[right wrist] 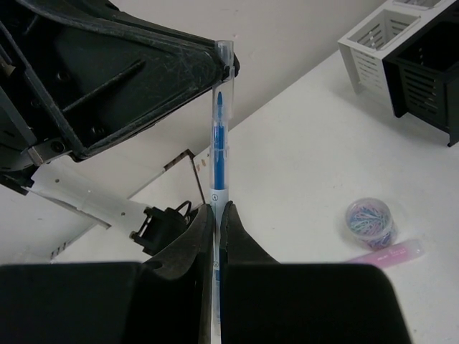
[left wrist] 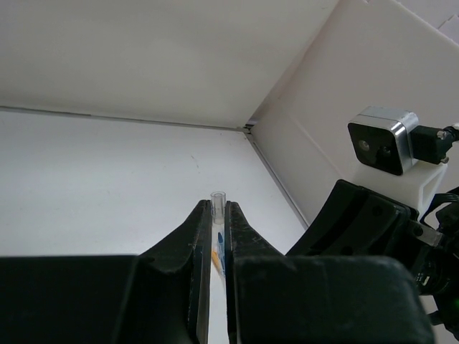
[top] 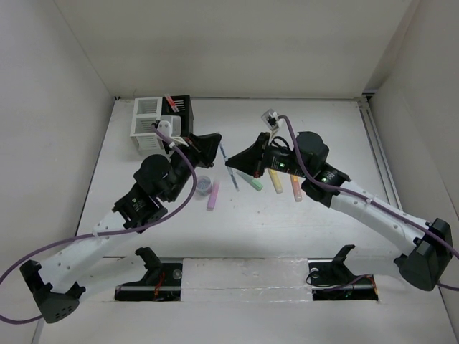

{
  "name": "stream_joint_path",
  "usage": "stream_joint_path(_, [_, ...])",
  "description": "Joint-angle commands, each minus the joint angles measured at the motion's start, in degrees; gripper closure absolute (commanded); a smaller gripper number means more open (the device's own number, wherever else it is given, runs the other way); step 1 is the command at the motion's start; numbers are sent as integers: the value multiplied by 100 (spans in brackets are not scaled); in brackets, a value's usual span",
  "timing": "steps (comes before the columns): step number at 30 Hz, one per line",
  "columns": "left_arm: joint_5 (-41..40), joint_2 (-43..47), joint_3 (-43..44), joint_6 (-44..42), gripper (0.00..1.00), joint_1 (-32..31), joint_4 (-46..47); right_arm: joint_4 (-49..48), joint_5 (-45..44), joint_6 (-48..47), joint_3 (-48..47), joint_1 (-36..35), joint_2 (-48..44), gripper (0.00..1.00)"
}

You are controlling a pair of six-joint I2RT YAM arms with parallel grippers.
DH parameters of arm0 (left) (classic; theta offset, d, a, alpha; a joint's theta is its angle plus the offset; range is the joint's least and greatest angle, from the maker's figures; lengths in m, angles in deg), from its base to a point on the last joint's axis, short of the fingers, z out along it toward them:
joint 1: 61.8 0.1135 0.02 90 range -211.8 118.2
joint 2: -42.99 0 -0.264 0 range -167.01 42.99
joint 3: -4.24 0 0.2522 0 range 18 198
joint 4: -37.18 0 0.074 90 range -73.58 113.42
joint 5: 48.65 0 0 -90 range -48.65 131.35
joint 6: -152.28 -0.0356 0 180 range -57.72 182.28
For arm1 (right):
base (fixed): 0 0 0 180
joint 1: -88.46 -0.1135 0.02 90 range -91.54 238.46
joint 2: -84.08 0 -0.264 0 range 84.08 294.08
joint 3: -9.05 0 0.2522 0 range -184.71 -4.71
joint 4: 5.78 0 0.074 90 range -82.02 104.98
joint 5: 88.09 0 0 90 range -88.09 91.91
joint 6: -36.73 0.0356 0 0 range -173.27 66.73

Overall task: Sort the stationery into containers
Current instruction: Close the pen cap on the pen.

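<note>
Top view: at mid-frame, above the desk point(top: 301, 229), the blue pen point(top: 224, 153) bridges both arms, so we judge this a handover.

Left wrist: the left fingers point(left wrist: 195, 244) pinch its clear end.

Right wrist: the right fingers point(right wrist: 199, 240) clamp its lower barrel. Next, we think the left should release before the right carries the pen to the containers point(right wrist: 373, 43), upper right.

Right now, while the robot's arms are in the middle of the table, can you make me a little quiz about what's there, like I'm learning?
1. True or false: the left gripper and the right gripper both pinch the blue pen.
2. What lies beside the round tub of clips? A) scissors B) a pink marker C) a ruler
3. From the top camera, which sits farther left, the white box or the black box?
Key: 1 true; 2 B; 3 the white box.
</note>
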Motion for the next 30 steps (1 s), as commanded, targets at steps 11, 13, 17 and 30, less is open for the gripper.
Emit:
stream_joint_path(11, [237,-63,-11,752,100,-14,26,-2172,-465,417,317,88,-355,100])
stream_joint_path(13, [464,-63,-65,683,100,-14,106,-2172,-466,417,247,88,-294,100])
stream_joint_path(17, [650,-317,67,568,100,-14,44,-2321,-562,574,185,88,-241,100])
stream_joint_path(30, [1458,-317,-917,173,100,-14,1142,-2331,-581,918,-429,412,-110,100])
